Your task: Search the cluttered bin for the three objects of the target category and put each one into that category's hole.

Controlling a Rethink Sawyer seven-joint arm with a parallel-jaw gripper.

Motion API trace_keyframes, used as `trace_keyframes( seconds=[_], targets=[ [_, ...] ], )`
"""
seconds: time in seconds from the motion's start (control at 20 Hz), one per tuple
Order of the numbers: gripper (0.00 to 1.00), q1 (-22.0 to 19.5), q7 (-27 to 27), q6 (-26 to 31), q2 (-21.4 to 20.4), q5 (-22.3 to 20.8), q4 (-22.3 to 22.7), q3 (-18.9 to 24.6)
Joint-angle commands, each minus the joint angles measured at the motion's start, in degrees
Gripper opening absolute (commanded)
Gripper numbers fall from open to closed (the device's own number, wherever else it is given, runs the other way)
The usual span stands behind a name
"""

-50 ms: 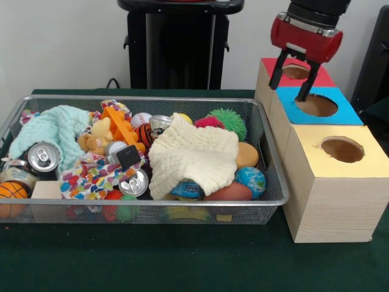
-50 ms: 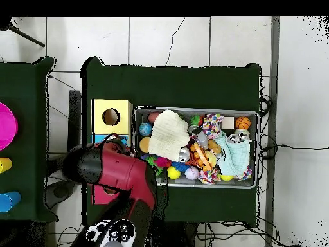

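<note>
A wire bin (image 1: 146, 205) holds mixed clutter: soda cans (image 1: 42, 157) (image 1: 134, 182), a cream cloth (image 1: 194, 155), a mint cloth (image 1: 48, 128), a mini basketball (image 1: 12, 191), a green spiky ball (image 1: 230, 121) and a globe ball (image 1: 250, 179). Right of the bin stand three wooden boxes with round holes, topped red (image 1: 322, 78), blue (image 1: 343, 112) and yellow (image 1: 368, 161). My gripper (image 1: 289, 91) hangs open and empty just above the red and blue tops. In the overhead view the arm (image 2: 122, 170) hides the gripper; the bin (image 2: 193, 109) and yellow box (image 2: 99, 116) show.
The boxes stand close against the bin's right end. Green cloth covers the table (image 1: 182, 261) in front of the bin. A second table at the overhead view's left edge carries a pink bowl (image 2: 4, 125) and small cups (image 2: 5, 201).
</note>
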Motion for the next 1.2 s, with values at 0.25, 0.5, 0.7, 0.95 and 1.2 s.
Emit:
trace_keyframes(
  seconds=[0.25, 0.5, 0.7, 0.95, 1.2],
  targets=[
    [1.0, -9.3, 3.2, 0.1, 8.4, -3.4, -8.5, 5.1],
    [1.0, -11.2, 3.5, -4.1, 11.8, -3.6, -10.1, 6.2],
    [1.0, -13.2, 3.5, -6.4, 13.5, -3.4, -10.9, 8.6],
    [1.0, -13.9, 3.6, -8.2, 16.7, -3.9, -13.2, 8.5],
    [1.0, -15.6, 2.9, -6.2, 18.4, -3.4, -14.0, 10.2]
  ],
)
